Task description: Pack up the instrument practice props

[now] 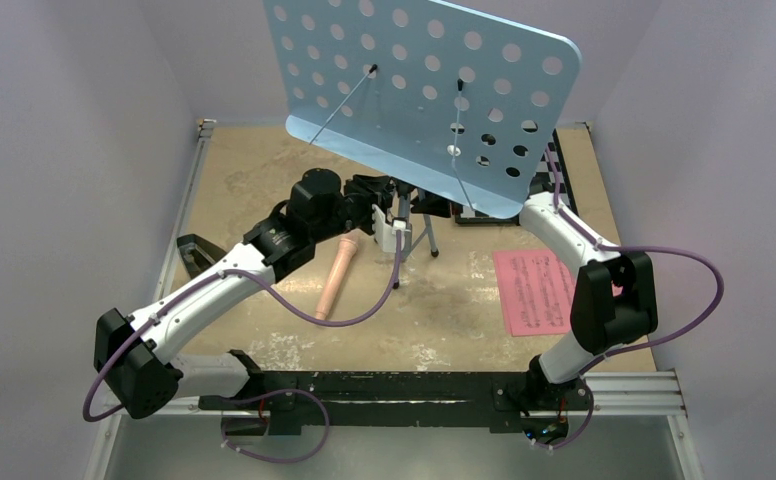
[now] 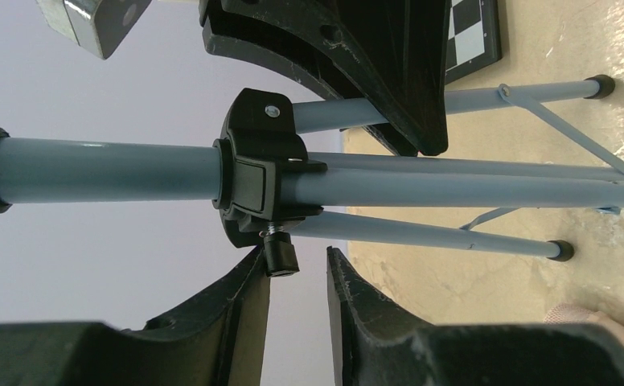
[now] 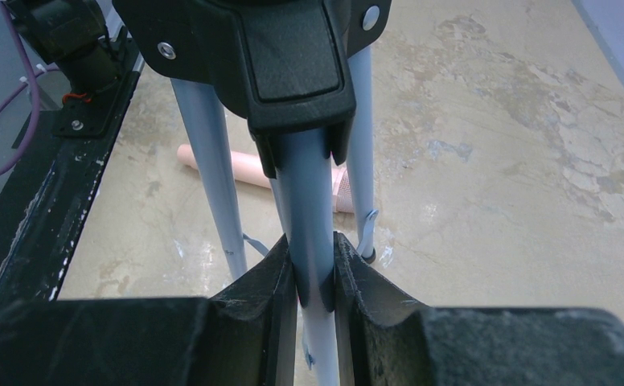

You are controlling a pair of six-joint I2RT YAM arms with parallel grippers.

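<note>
Top external: lilac walls [image 1: 64, 150] enclosed a scuffed beige table [image 1: 444, 310]; right claw [image 3: 313, 257] clamped the twelve-o'clock light-blue perforated music stand [image 1: 364, 120]; left claw [image 2: 297, 265] gaped.

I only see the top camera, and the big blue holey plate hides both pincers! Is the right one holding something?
Observer: Yes, the right pincer is shut on a blue tube of the music stand, just under its black collar.
Operator: And the left one?
Observer: The left pincer is open, its fingertips either side of a little black knob on that collar.
Operator: What's behind the stand?
Observer: A black-and-white chessboard lies just beyond it.
</note>
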